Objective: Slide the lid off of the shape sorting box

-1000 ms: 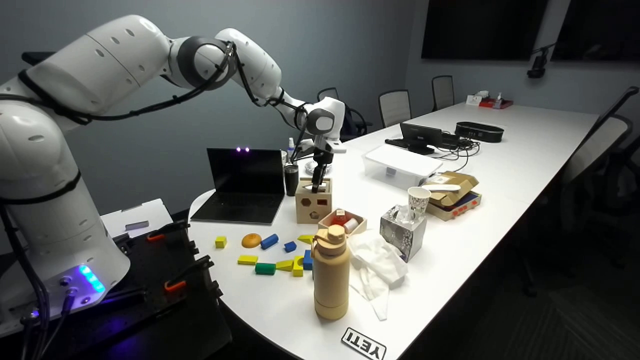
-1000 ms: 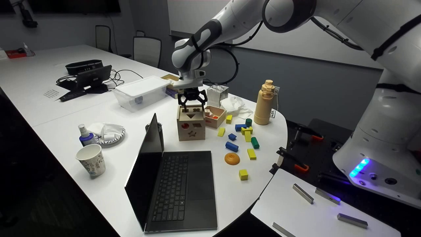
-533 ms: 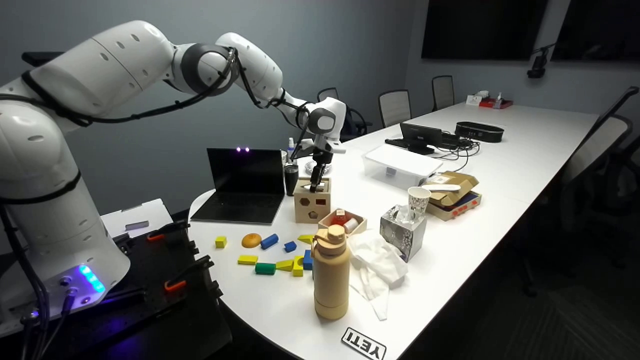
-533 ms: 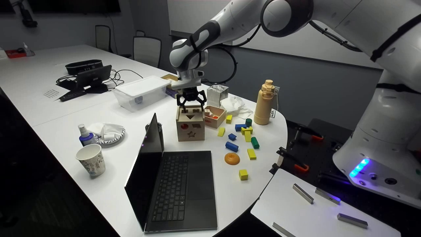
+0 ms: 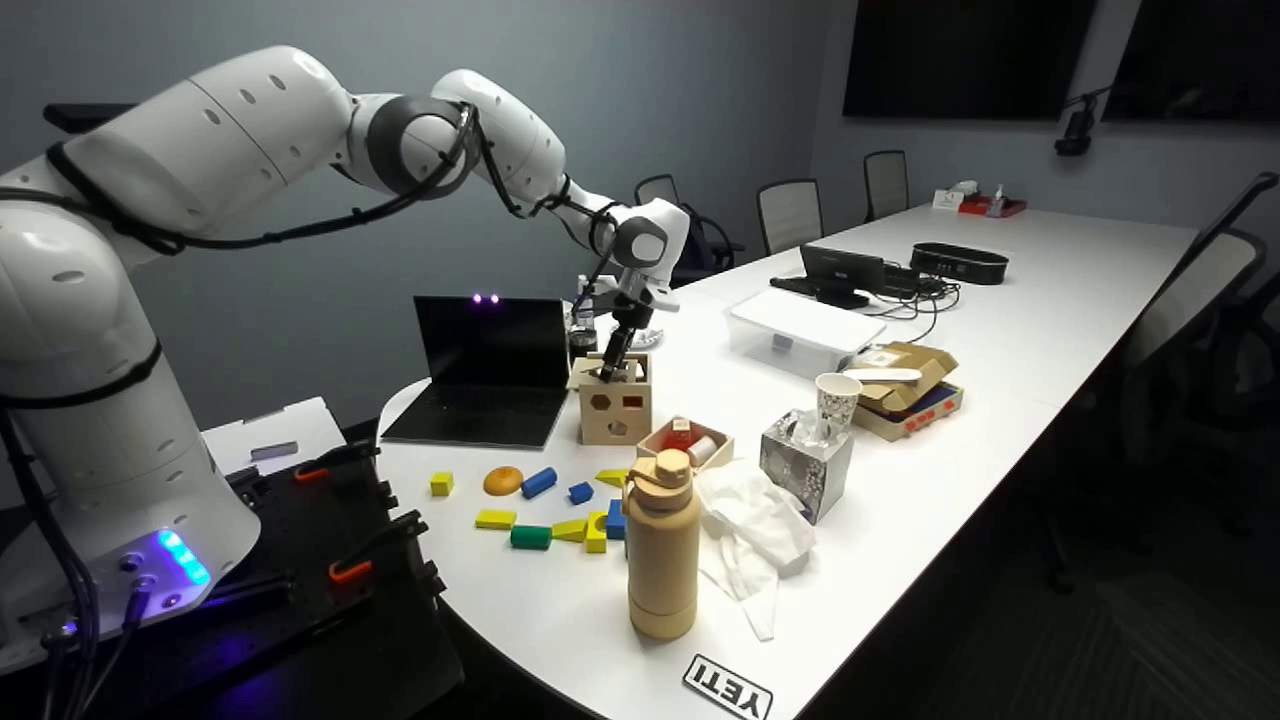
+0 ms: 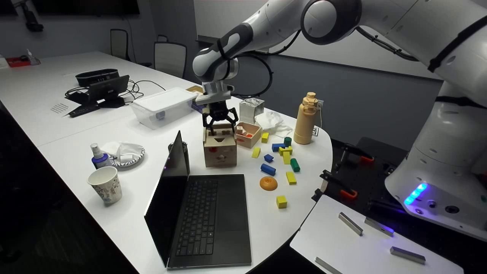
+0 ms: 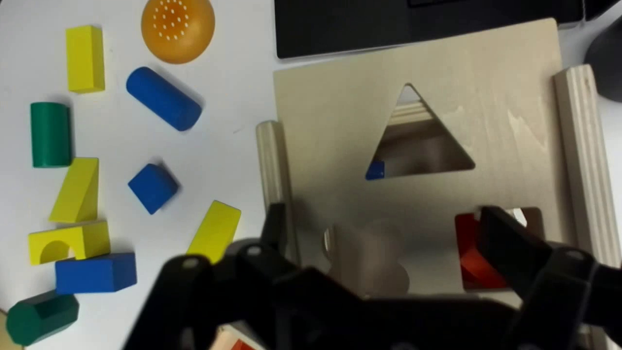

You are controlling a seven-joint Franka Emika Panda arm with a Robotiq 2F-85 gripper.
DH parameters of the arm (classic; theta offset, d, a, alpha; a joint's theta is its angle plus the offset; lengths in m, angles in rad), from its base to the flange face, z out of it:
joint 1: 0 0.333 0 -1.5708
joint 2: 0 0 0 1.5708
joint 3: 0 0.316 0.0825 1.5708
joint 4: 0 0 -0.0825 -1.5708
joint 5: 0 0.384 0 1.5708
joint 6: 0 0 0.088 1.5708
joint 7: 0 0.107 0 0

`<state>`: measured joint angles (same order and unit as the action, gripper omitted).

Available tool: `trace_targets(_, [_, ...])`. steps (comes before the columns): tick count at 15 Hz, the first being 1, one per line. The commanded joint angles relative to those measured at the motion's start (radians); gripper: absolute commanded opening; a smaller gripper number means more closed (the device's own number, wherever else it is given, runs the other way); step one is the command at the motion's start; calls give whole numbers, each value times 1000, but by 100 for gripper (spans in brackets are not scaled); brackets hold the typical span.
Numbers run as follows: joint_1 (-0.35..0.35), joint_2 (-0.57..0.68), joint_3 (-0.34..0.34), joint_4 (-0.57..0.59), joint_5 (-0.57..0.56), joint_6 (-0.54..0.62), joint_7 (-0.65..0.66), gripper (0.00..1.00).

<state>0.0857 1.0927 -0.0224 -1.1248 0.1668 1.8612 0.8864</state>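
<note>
Lid [image 7: 418, 194] against wide-spread end effector [image 7: 384, 214]

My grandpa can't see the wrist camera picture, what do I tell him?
A wooden lid with cut-out shapes sits partly slid off the shape sorting box, an open pincer over it. At left, yellow, blue and green blocks lie on the white table.

The thin square lid of light wood [image 7: 330, 121] is pale tan, faintly grained. The cubic wooden shape sorting box [image 5: 616, 413] is pale tan, one straight wooden rail [image 7: 589, 165] striped lengthwise. The two-fingered gripper [image 7: 383, 217] is black. The orange dome-shaped block [image 7: 178, 30] carries white dots; the blue rod-shaped block [image 7: 164, 98], green cylindrical block [image 7: 50, 135] and yellow arch-shaped block [image 7: 91, 240] are plain. The cuboid tissue box [image 5: 800, 475] is mottled silver-grey.
</note>
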Motion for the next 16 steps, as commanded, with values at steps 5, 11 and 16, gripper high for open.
trace_targets(5, [-21,38,44,69,55,-87,-62,100])
trace_targets(11, [-29,47,70,92,104,-155,-109,100])
trace_targets(16, [-31,59,78,113,130,-216,-131,100])
